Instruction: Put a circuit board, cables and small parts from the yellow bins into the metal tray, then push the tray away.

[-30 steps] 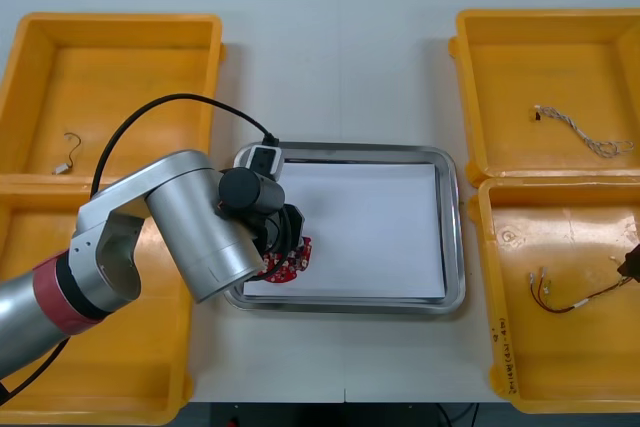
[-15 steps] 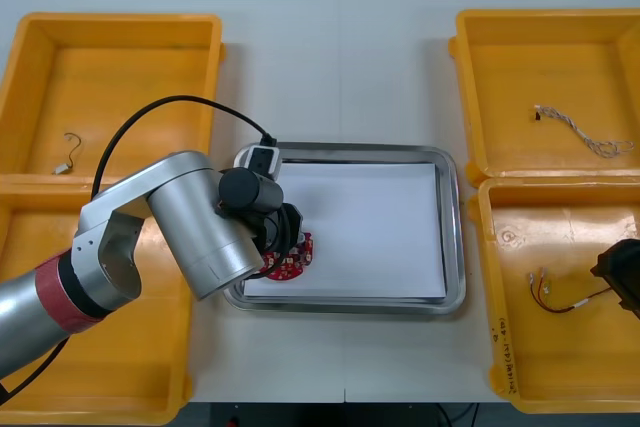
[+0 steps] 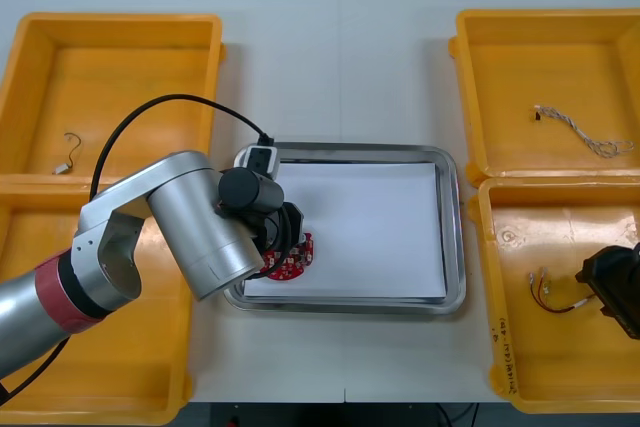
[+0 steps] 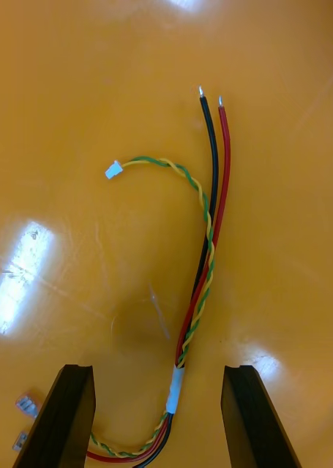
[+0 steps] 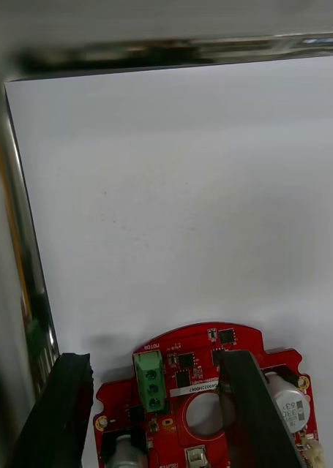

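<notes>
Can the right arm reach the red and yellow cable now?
Probably yes: the open right claw hangs over the red, black and yellow-green cable bundle in the yellow plastic bin, nothing covering it. Left claw is over the metal tray.

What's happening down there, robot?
Left gripper open over circuit board in metal tray. Right gripper open over red and yellow cable in yellow bin. Nothing blocking.

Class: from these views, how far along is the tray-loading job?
Done: the circuit board lies in the metal tray, the left gripper open over it. In hand: the right gripper hangs open above the red and yellow cable in its yellow bin. Left: cables, small metal parts, pushing the tray away.
</notes>
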Robot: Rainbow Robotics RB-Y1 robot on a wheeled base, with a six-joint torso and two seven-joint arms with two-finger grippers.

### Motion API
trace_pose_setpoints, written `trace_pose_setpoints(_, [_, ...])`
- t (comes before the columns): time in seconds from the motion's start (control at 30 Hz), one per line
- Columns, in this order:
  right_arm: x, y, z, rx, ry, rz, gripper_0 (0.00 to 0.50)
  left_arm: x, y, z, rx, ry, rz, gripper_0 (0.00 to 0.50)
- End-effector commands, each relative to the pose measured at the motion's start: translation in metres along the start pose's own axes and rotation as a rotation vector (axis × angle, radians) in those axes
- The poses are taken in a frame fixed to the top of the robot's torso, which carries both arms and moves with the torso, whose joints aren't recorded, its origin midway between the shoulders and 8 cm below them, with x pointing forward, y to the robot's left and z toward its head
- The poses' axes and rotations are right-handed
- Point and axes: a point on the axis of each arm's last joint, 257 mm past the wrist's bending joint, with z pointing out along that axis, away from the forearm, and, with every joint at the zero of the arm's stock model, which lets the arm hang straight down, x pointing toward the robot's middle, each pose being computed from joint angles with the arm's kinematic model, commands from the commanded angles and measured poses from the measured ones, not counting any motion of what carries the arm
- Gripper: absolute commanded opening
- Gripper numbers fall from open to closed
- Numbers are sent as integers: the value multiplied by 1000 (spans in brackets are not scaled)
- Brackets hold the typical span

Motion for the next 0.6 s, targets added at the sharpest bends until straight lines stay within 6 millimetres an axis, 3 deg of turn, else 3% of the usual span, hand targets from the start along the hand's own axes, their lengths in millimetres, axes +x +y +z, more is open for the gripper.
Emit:
trace_pose_setpoints(0.03, [10,4,3,-10,12,50,500,-29,-26,-29,60,-52,-66,500])
trace_pose_setpoints(0.33, [18,-5,7,2,27,84,500,-44,-25,-66,71,-27,-87,500])
trace_pose_setpoints(0.6, [23,-14,9,19,35,102,500,-67,-10,-92,42,-9,-97,500])
